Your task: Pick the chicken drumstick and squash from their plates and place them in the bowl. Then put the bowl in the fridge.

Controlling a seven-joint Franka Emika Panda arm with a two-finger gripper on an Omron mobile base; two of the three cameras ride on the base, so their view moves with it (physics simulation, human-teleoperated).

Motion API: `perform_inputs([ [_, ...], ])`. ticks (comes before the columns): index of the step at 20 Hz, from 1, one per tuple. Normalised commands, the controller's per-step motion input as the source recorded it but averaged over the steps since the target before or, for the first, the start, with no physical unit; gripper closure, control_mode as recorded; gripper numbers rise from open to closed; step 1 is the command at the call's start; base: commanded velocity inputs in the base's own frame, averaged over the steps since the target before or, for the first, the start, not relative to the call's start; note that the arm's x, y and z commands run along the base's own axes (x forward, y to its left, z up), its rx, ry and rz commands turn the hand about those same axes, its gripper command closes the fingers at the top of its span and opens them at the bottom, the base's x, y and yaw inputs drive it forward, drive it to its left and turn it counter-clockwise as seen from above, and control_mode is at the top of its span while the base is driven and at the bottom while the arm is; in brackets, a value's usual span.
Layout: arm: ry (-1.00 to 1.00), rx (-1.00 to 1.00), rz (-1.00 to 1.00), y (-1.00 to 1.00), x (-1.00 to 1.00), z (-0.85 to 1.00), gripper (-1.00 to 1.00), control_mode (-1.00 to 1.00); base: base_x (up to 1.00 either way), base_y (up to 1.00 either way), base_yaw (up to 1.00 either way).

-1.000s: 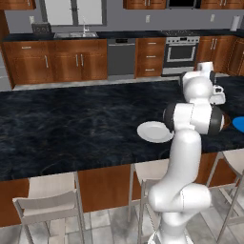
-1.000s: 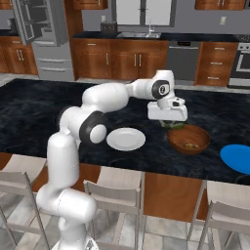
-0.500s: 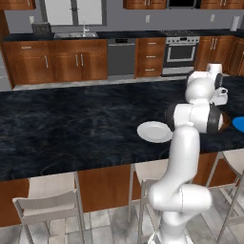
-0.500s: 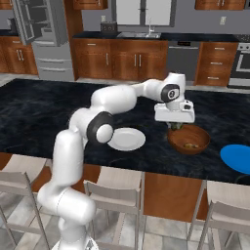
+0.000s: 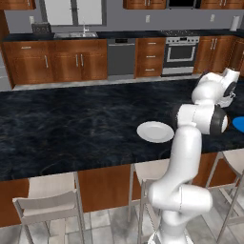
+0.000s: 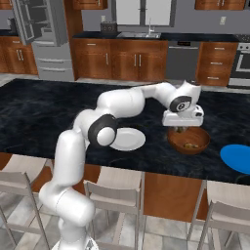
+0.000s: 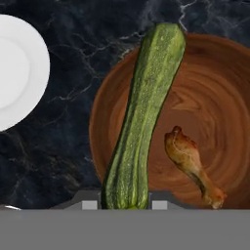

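Squash (image 7: 141,117), long and dark green, is pinched at one end between the jaws of the gripper (image 7: 124,204), and in the hand view it reaches out across the rim of the bowl (image 7: 215,97). The chicken drumstick (image 7: 193,163) already lies inside that reddish-brown bowl, just beside the squash's line. From the right base view the gripper (image 6: 181,128) hangs over the near-left rim of the bowl (image 6: 189,140) on the dark counter (image 6: 49,112), with the white plate (image 6: 128,139) bare to the left and the blue plate (image 6: 237,158) to the right. The fridge (image 6: 41,34) stands far back on the left. The risk, judging from here, is that the squash sits more over the rim than the hollow; let go now, it could tip against the edge and roll onto the counter, or knock the drumstick.
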Motion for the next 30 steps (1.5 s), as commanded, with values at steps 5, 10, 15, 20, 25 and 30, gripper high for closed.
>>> perform_inputs([
  [5, -0.13, 0.00, 0.19, -0.10, 0.03, -0.04, 1.00, -1.00, 0.00, 0.00, 0.00],
  [10, -0.15, -0.01, 0.20, 0.00, -0.03, -0.16, 1.00, -1.00, 0.00, 0.00, 0.00],
  [15, -0.15, -0.04, 0.19, 0.06, -0.06, -0.30, 1.00, -1.00, 0.00, 0.00, 0.00],
  [20, -0.05, -0.04, 0.13, 0.01, 0.01, -0.29, 1.00, -1.00, 0.00, 0.00, 0.00],
  [25, 0.02, 0.00, 0.05, -0.04, 0.23, -0.02, 1.00, -1.00, 0.00, 0.00, 0.00],
  [30, 0.10, 0.00, 0.02, -0.07, 0.09, 0.00, 1.00, -1.00, 0.00, 0.00, 0.00],
])
